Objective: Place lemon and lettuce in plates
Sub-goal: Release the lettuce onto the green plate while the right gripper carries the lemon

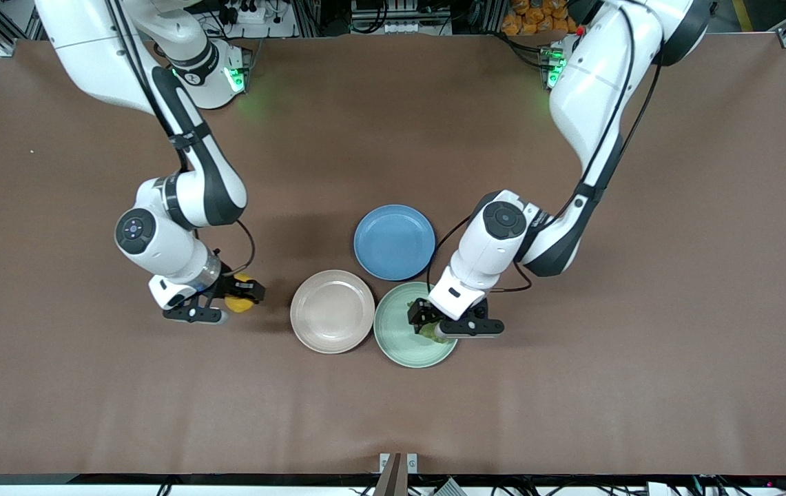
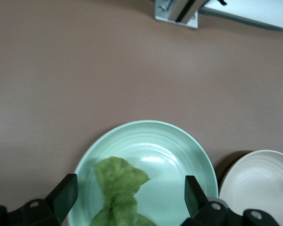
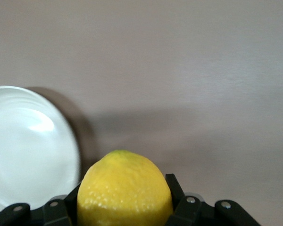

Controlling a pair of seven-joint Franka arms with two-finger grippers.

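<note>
My right gripper [image 1: 244, 292] is shut on the yellow lemon [image 1: 235, 302], low over the bare table beside the pale pink-beige plate [image 1: 332, 311], toward the right arm's end. In the right wrist view the lemon [image 3: 125, 188] sits between the fingers [image 3: 177, 190], with that plate [image 3: 23, 146] to one side. My left gripper [image 1: 428, 324] is open over the mint green plate [image 1: 399, 344]. The green lettuce [image 2: 118, 186] lies in that plate [image 2: 174, 150] between the wide-apart fingers [image 2: 65, 194]. It is partly hidden under the gripper in the front view [image 1: 436, 336].
A blue plate [image 1: 394, 241] lies farther from the front camera, touching close to both other plates. The pink-beige plate [image 2: 264, 183] has nothing in it. A metal bracket [image 1: 398, 463] stands at the table's front edge.
</note>
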